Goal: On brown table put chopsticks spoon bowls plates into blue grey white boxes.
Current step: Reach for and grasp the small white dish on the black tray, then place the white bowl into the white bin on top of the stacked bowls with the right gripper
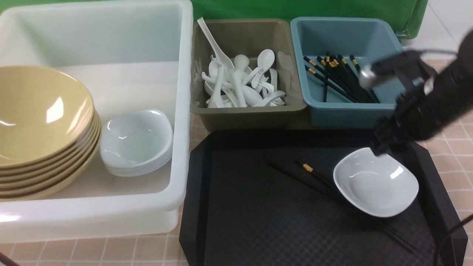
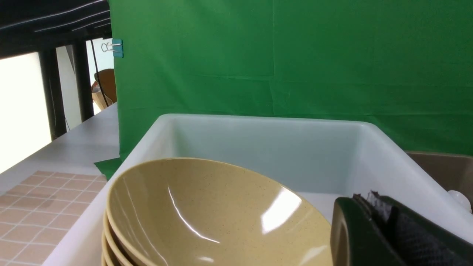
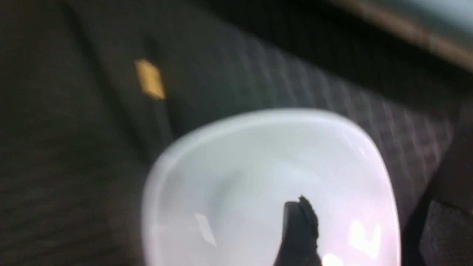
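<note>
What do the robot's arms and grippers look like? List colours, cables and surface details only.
The right arm is matt black, motion-blurred, with a shiny silver round part and thin black cables looping off it. The left gripper has glossy dark-green fingers faced with black mesh-textured pads, frayed grey at the tip. The right gripper shows a dark fingertip with the same ragged edge.

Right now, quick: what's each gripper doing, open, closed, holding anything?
Left gripper: looks closed, holding nothing.
Right gripper: at the white plate rim, blurred; open, not gripping yet.
</note>
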